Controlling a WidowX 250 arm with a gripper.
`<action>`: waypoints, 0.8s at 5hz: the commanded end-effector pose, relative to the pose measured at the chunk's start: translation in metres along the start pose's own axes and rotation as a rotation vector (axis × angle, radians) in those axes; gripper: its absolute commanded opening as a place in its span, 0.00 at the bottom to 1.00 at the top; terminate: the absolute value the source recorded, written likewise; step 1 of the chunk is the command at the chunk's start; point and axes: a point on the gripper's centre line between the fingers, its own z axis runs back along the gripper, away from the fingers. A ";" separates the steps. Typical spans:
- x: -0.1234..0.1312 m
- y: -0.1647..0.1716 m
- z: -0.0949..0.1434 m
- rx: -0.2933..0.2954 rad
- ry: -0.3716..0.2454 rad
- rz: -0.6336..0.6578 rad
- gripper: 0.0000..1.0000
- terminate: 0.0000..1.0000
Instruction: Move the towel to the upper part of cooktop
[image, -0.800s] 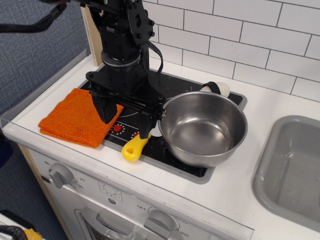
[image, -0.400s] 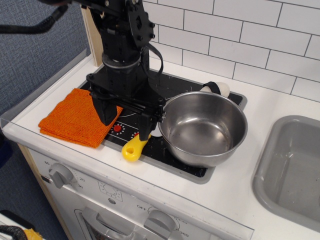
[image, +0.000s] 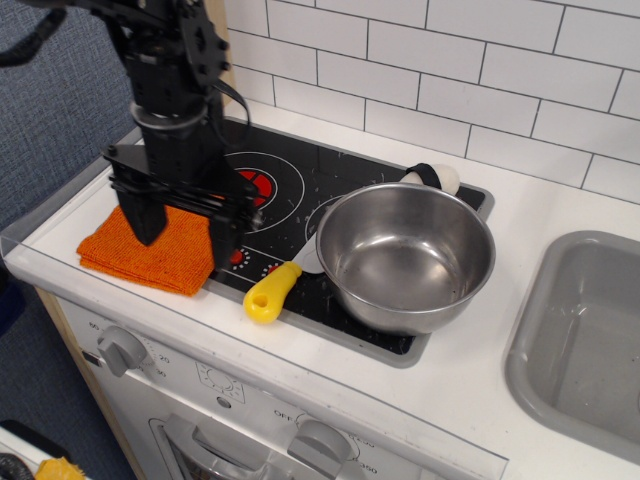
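The orange folded towel (image: 128, 252) lies on the white counter at the left, its right edge over the cooktop's left rim. The black glossy cooktop (image: 300, 185) has white rings and a red burner centre. My black gripper (image: 186, 232) hangs over the towel's right part, fingers spread wide apart and pointing down, with nothing between them. One finger (image: 148, 216) is over the towel, the other (image: 226, 240) at its right edge. The arm hides the towel's far part.
A large steel bowl (image: 405, 253) stands on the right half of the cooktop. A utensil with a yellow handle (image: 270, 292) lies at the cooktop's front edge. A white and black object (image: 435, 177) lies behind the bowl. A grey sink (image: 590, 340) is at the right.
My arm has moved left, from over the cooktop's middle to over the towel. The burner rings and red centre now show. The towel, bowl and utensil have not moved.
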 end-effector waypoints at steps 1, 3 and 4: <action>0.023 0.043 -0.019 0.027 -0.066 -0.003 1.00 0.00; 0.044 0.046 -0.050 0.003 -0.069 -0.071 1.00 0.00; 0.049 0.042 -0.064 -0.021 -0.046 -0.094 1.00 0.00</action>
